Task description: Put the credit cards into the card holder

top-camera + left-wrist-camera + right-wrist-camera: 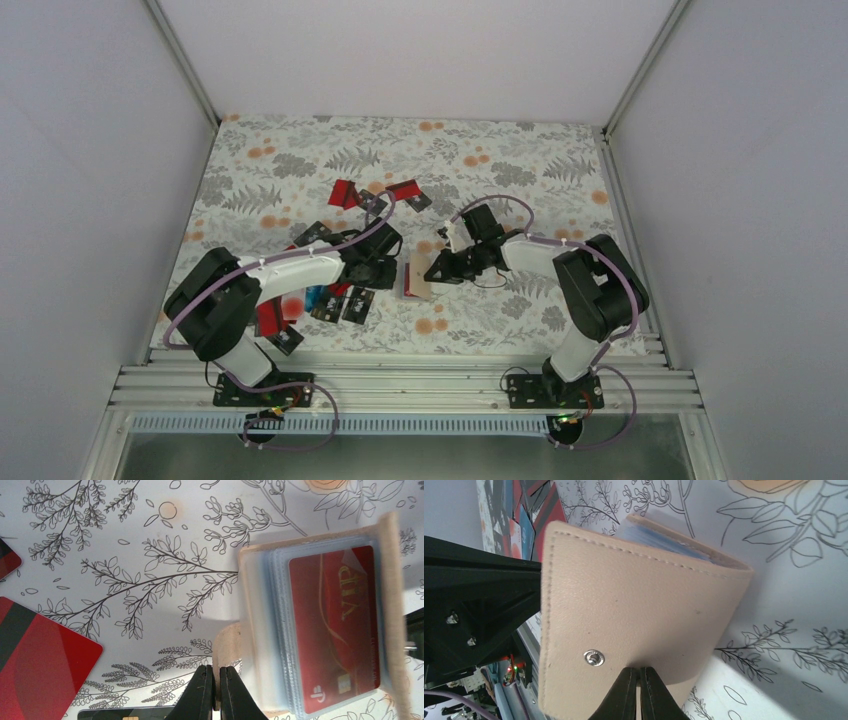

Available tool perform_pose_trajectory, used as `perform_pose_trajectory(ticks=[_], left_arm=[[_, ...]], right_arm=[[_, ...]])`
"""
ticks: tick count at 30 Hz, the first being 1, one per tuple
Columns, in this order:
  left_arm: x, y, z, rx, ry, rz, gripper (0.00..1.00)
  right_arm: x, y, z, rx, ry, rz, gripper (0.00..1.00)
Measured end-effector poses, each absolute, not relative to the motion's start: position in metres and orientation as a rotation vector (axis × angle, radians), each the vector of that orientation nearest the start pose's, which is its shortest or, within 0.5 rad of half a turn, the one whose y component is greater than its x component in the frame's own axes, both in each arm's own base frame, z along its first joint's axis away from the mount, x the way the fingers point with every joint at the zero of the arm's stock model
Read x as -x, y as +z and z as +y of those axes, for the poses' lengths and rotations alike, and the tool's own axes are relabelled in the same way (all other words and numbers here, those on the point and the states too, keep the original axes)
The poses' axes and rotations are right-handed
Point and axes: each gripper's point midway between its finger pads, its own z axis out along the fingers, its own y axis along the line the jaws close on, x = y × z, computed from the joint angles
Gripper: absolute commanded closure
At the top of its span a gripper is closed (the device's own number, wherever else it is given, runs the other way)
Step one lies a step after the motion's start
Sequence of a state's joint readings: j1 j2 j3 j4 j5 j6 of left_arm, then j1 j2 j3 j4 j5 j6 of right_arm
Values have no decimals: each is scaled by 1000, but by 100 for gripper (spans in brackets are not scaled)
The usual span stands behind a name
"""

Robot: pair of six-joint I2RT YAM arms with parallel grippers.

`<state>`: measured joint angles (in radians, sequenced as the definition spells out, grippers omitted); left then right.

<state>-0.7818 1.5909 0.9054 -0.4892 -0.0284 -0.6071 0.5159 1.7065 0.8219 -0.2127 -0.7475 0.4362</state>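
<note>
Plain white walls [90,150] box in a floral cloth [290,160], where we find the left gripper [216,675] and right gripper [638,675] meeting mid-table at the holder [418,275]. They appear to be holding it open so a pocket can take a card. One red card [332,630] sits in a clear sleeve, and loose cards [345,193] lie scattered to the left. The left fingers are pinched together on the tan tab, and the right fingers on the cover's edge.
</note>
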Motion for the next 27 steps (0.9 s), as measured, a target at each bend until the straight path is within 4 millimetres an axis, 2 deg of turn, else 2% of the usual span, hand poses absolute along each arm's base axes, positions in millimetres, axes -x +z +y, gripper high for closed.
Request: perform_pose_trajectory(ticks=[10,16,20,25,27], left_arm=[[-252,45,-247,-247,-352,2791,98],[-253,46,-250,-252,-363,2790,98],[-254,48,-252,-253,-369,2789,97],[-256,52,-255,-261,-376,2786,72],[-257,54,-256,-264,-381,2783,65]], right_arm=[[-246,47,282,404,1309,2763,93],[-243,31,287,407,1320,2799,94],[-245,27,290,411,1339,2800,95],[-246,26,293,414,1353,2803,95],[-247,26,294,414,1356,2804,95]])
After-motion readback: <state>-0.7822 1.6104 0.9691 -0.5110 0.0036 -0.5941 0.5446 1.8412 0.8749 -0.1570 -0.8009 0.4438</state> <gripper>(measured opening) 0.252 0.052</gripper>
